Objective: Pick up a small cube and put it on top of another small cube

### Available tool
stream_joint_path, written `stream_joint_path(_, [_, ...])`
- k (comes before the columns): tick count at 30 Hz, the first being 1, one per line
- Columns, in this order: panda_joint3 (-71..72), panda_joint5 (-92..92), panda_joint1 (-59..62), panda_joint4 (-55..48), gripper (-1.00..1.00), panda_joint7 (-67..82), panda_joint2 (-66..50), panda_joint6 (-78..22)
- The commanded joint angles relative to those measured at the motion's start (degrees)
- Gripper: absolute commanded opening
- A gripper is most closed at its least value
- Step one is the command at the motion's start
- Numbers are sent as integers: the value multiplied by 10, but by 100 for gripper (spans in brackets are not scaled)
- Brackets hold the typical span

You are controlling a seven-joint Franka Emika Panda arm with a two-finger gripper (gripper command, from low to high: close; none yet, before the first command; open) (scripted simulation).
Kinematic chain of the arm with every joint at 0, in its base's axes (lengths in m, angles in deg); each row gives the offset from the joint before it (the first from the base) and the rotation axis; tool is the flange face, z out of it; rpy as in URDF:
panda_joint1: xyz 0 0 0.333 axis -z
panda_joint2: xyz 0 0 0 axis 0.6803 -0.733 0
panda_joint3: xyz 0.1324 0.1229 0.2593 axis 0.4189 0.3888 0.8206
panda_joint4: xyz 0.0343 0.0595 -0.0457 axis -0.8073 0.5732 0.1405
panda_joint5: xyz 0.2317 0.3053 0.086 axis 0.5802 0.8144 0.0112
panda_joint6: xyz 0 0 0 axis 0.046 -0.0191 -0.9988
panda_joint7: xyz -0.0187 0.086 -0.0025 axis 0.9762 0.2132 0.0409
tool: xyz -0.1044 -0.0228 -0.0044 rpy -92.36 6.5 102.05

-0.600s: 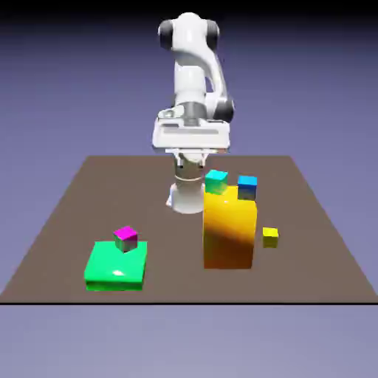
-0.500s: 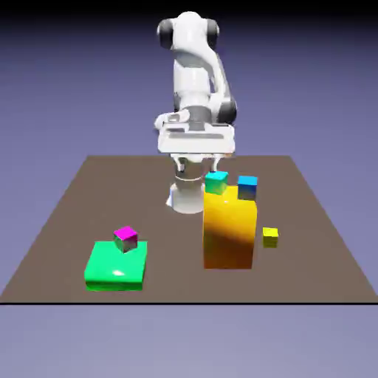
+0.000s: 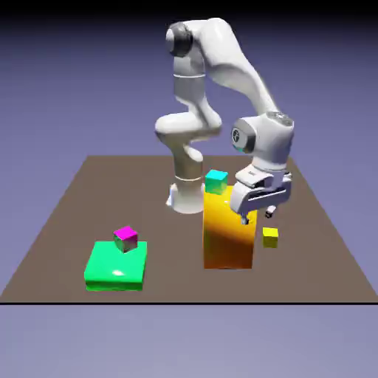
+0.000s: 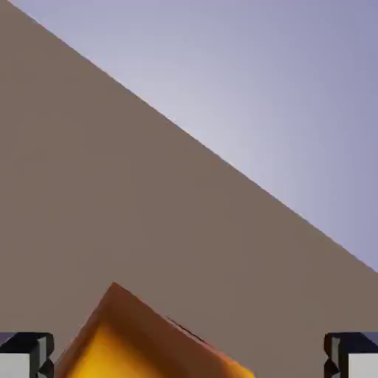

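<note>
End effector (image 3: 258, 217) spread wide above the flat brown table (image 3: 162, 273), plain blue-violet backdrop (image 3: 74, 88) behind.

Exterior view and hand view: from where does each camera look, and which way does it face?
Exterior view: across the table, above it, facing the robot; arm and open gripper show.
Hand view: on the hand, looking along the gripper; two finger tips show at the bottom edge.
Shared: table and orange-yellow block.

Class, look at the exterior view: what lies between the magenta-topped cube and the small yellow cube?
The tall orange-yellow block stands between the magenta-topped cube and the small yellow cube, as the exterior view shows.
</note>
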State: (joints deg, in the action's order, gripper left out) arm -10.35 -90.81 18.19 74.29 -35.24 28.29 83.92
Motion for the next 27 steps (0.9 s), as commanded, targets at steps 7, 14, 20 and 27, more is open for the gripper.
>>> stream_joint_path(7, [14, -43, -85, -114, 0, 9, -143, -174])
stream_joint_path(14, [28, -85, -171, -229, 0, 17, -286, -349])
stream_joint_path(20, [40, -122, -246, -327, 0, 24, -409, -498])
stream_joint_path(27, [48, -150, -293, -376, 0, 25, -492, -588])
